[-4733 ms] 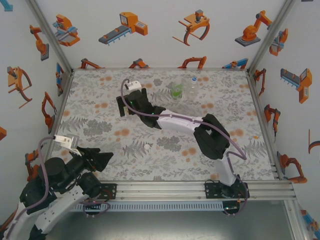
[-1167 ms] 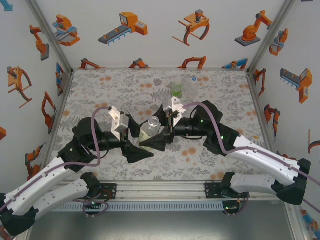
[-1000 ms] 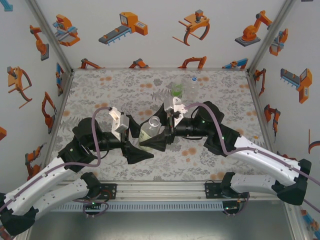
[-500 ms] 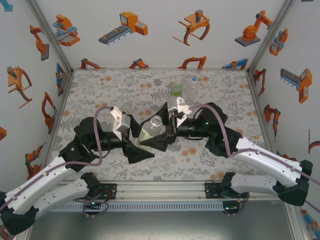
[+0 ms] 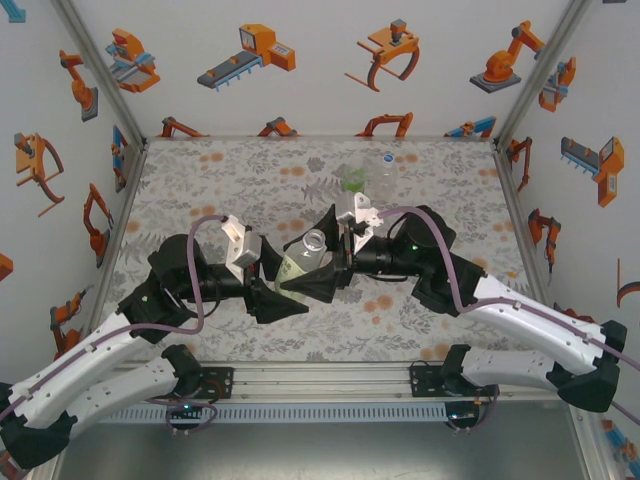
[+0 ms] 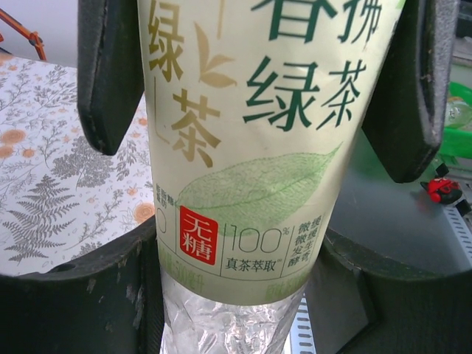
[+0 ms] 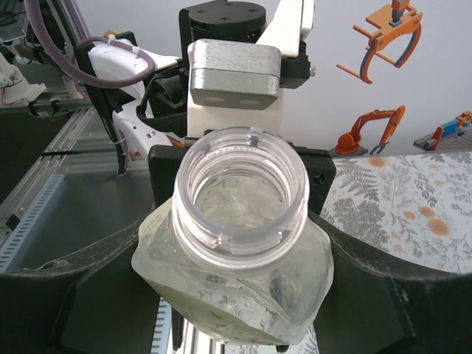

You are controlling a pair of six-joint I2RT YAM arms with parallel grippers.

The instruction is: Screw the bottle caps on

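Observation:
A clear, empty bottle [image 5: 300, 264] with a green-printed label hangs tilted above the table's middle, its mouth open and uncapped. My right gripper [image 5: 316, 256] is shut on its shoulder, which is squashed between the fingers in the right wrist view [image 7: 236, 287]. My left gripper [image 5: 287, 283] is shut on the labelled lower body [image 6: 251, 147], one black finger [image 6: 110, 81] pressing on each side. A bright green bottle [image 5: 353, 181] and a colourless bottle [image 5: 385, 170] stand at the back. A blue cap shows on the colourless bottle.
The floral table cover [image 5: 200, 200] lies bare to the left and right of the arms. White walls with orange robot stickers close in three sides. An aluminium rail [image 5: 330, 375] runs along the near edge.
My left jaws have closed in on the bottle's lower body. The right gripper has taken hold, and the bottle has shifted slightly.

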